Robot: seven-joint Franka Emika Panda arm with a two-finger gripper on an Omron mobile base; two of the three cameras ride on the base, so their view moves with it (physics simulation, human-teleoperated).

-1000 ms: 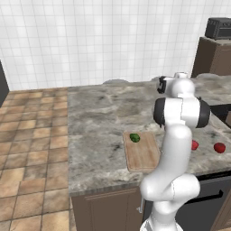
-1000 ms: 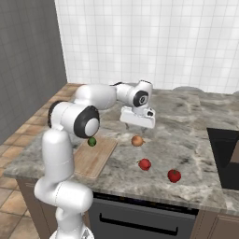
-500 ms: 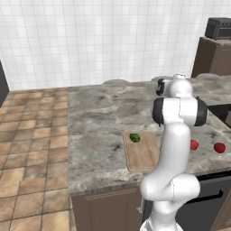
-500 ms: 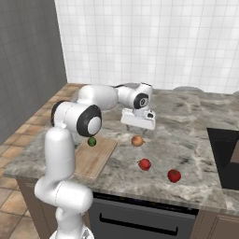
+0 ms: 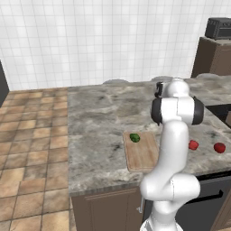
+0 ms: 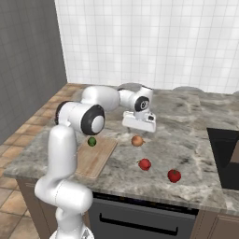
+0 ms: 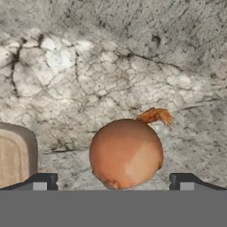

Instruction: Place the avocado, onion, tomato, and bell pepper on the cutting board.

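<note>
The tan-orange onion (image 6: pixel 137 140) lies on the counter just right of the cutting board (image 6: pixel 95 158). My gripper (image 6: pixel 138 130) hangs open directly above it. In the hand view the onion (image 7: pixel 126 153) sits between the two dark fingertips (image 7: pixel 42 181), untouched, and the gripper (image 7: pixel 113 182) is open. The dark green avocado (image 6: pixel 92 141) rests on the board's far end; from the left it is the avocado (image 5: pixel 134 137) on the board (image 5: pixel 142 155). Two red vegetables (image 6: pixel 144 164) (image 6: pixel 174 175) lie nearer the counter's front; which is the tomato and which the bell pepper I cannot tell.
A dark cooktop (image 6: pixel 226 154) is set into the counter at the right. The counter's front edge (image 6: pixel 140 198) runs close below the red vegetables. A toaster (image 5: pixel 219 28) stands on a tall cabinet at the far right. The board's corner (image 7: pixel 13 155) shows left of the onion.
The hand has sunk a little toward the onion. Its jaws stay open, and the vegetables have not moved.
</note>
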